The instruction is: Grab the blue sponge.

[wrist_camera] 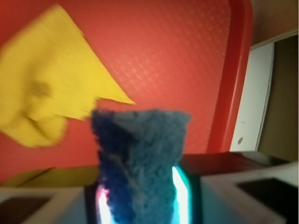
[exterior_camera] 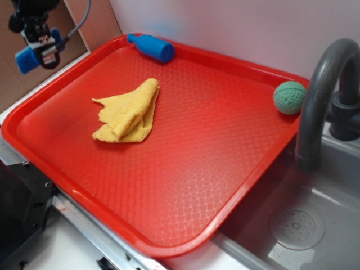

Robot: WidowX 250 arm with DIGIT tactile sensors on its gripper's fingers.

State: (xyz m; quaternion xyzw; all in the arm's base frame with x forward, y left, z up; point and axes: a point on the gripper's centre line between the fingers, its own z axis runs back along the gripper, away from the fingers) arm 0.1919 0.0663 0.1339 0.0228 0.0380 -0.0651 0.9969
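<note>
While gripper [exterior_camera: 37,49] clamps blue sponge [wrist_camera: 140,158], tray [exterior_camera: 185,219] holds cloth [exterior_camera: 126,112], bottle [exterior_camera: 152,47], ball [exterior_camera: 289,97].

Claw [exterior_camera: 37,52] cut by the frame edge — yellow cloth [wrist_camera: 49,98] blurred.

The exterior view looks down at an angle from beside the sink [exterior_camera: 315,225], taking in the whole red tray [exterior_camera: 185,185]. The wrist view sits close above the tray [wrist_camera: 187,56], looking down. Both share the yellow cloth [exterior_camera: 128,112] [wrist_camera: 46,88].
</note>
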